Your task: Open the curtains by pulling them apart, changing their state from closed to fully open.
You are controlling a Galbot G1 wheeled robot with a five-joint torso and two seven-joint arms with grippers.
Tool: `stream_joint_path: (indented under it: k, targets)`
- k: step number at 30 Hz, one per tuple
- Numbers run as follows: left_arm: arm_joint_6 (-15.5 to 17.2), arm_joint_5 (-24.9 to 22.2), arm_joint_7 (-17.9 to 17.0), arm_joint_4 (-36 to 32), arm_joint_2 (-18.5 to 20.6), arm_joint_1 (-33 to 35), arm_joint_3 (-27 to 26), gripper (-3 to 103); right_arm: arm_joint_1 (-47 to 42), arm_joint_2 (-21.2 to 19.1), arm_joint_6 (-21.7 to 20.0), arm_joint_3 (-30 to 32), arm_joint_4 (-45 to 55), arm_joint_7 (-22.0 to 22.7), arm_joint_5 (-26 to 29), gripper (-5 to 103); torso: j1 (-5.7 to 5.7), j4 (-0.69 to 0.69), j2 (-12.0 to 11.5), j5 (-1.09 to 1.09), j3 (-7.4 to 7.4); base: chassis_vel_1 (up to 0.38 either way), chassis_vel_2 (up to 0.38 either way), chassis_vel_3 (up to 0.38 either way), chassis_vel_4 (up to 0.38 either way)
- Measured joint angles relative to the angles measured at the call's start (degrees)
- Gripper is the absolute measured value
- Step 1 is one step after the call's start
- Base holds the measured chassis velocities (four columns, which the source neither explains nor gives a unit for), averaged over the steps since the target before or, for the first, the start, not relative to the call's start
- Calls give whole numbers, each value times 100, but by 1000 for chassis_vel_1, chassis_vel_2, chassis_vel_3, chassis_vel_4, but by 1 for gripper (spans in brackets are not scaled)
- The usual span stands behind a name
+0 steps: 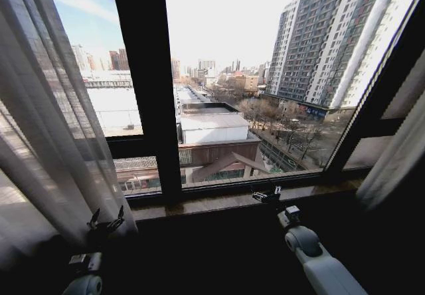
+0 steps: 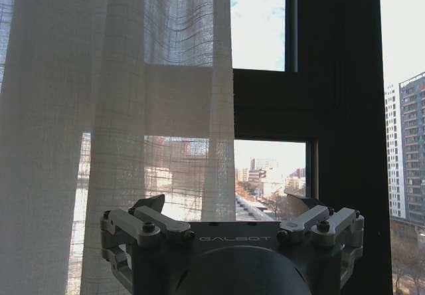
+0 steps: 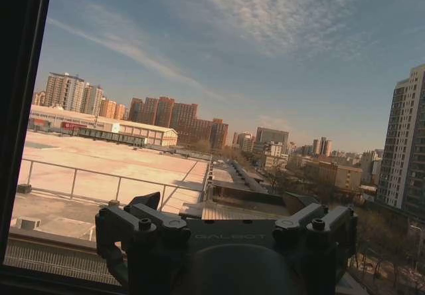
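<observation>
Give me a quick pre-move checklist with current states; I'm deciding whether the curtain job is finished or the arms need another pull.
1. Left curtain drawn to the window's left side: ok.
2. Right curtain drawn to the right edge: ok.
3. Glass between them uncovered: ok.
4. Left gripper open, holding no fabric, though close beside the left curtain: ok.
5. Right gripper open and empty, at the window sill: ok.
6. Curtains pushed all the way to the rail ends: cannot tell.
</observation>
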Motion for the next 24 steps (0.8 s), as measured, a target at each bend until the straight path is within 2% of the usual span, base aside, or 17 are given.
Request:
stream_joint_path:
  k: [12,16,18,19,20,21,22,24]
  targets:
    - [67,0,-21,-6,8,-47,40,100,0,0,0,0,0,0,0,100,0,2,0,0,0,0,0,0,0]
    - [412,-1,-181,-94,60,-312,252,100,0,0,0,0,0,0,0,100,0,1,0,0,0,0,0,0,0]
    - [885,-4,-399,-198,130,-661,536,100,0,0,0,0,0,0,0,100,0,-2,0,0,0,0,0,0,0]
    - [885,-4,-399,-198,130,-661,536,100,0,0,0,0,0,0,0,100,0,-2,0,0,0,0,0,0,0]
    - [1034,-6,-468,-234,153,-771,625,100,0,0,0,0,0,0,0,100,0,-2,0,0,0,0,0,0,0]
    - [1373,-14,-626,-311,203,-1021,827,100,0,0,0,0,0,0,0,100,0,0,0,1,0,0,0,0,0]
    - [1561,-18,-717,-352,230,-1158,939,100,0,0,0,0,0,0,0,100,0,0,0,1,0,0,0,0,0]
    - [1662,-20,-760,-375,245,-1237,1002,100,0,0,0,0,0,-1,0,100,0,0,0,1,0,0,0,0,0]
